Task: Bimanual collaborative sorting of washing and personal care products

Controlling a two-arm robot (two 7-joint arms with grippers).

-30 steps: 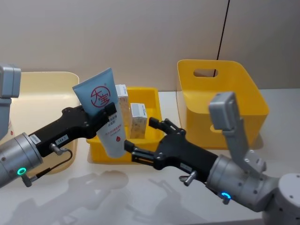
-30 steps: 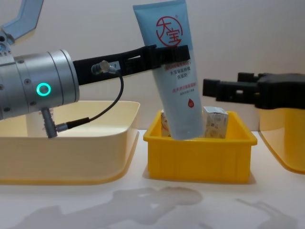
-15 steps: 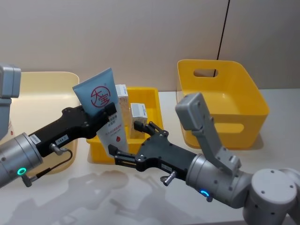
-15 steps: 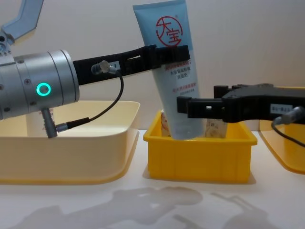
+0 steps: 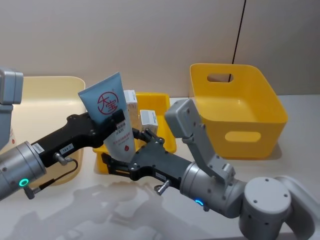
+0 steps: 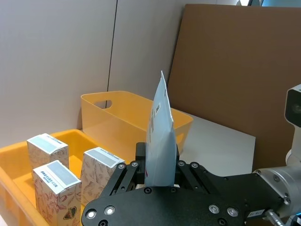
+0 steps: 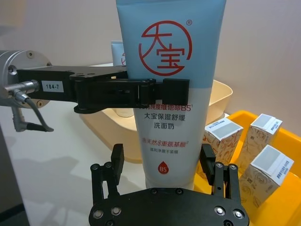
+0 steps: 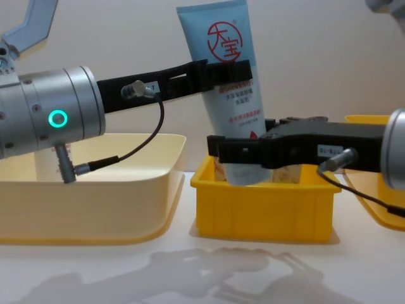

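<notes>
Left hand [image 8: 224, 71] clamps the light-blue tube [image 8: 218, 38] mid-body, upright. Right hand [image 7: 161, 162] gapes wide, a finger either side of the tube's cap end. The risk: close off-centre or release early, and it drops onto the cartons [image 7: 263, 136] below.

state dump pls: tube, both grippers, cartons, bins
light-blue tube: cap end down, slightly tilted, held in the air near the small yellow bin
left gripper: shut on the tube's middle
right gripper: open, fingers either side of the tube's lower end
white cartons: three, standing upright in the small yellow bin
small yellow bin: holds the cartons
large yellow bin: upright
</notes>
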